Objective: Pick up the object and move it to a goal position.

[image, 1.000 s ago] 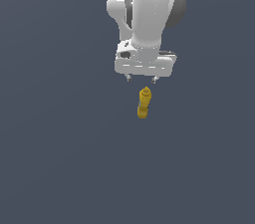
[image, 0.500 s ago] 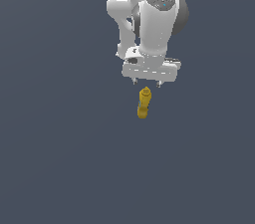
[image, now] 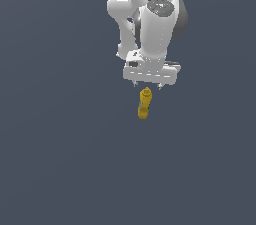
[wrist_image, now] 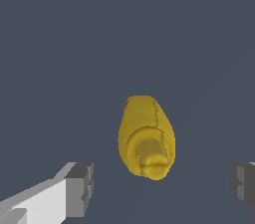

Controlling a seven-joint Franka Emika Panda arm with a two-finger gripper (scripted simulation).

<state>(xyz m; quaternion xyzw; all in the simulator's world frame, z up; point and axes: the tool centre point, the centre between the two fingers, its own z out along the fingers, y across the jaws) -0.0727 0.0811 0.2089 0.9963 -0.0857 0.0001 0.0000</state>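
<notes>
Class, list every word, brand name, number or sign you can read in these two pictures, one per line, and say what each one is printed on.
None can be read.
Mustard bottle: mostly plain yellow surface and the nozzle cap show in both views; only slivers of the label are visible from these angles, none legible.
Gripper and arm: plain white and grey, no markings legible.
Floor: bare grey, no text or signs.
</notes>
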